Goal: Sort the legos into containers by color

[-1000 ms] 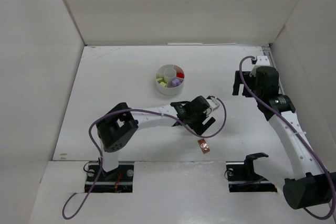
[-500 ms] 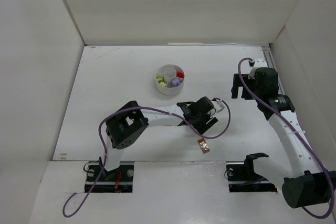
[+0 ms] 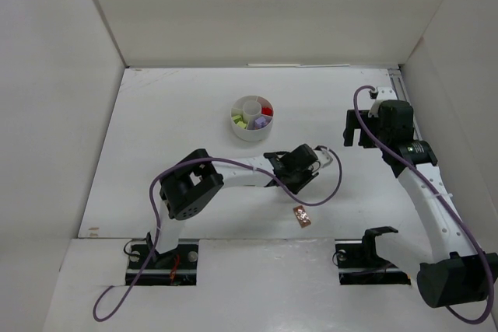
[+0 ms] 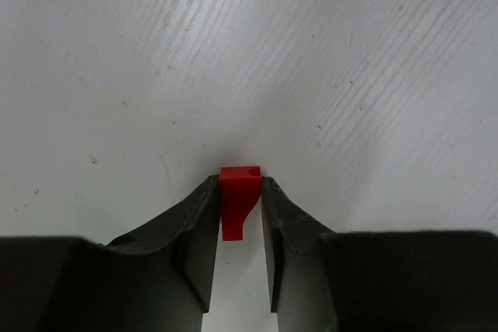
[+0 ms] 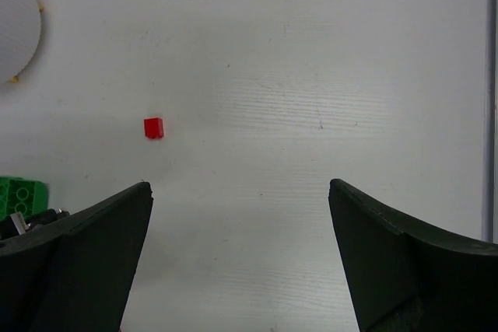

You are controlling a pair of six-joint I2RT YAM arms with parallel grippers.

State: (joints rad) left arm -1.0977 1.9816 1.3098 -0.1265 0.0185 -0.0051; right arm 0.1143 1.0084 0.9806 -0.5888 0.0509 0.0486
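Note:
My left gripper is shut on a small red lego, which rests against the white table between the fingertips. From above, that gripper sits at the table's middle, below and right of the white dish. The dish's containers hold red, yellow-green and light purple legos. An orange-brown flat object lies near the front edge. My right gripper is open and holds nothing; it hovers at the right. Its view shows another red lego and a green lego on the table.
White walls enclose the table on three sides. The right arm's purple cable loops beside its wrist. The dish's rounded rim shows at the upper left of the right wrist view.
My left gripper has closed from open onto the red lego, and its elbow has shifted a little to the right. The right arm has hardly moved.

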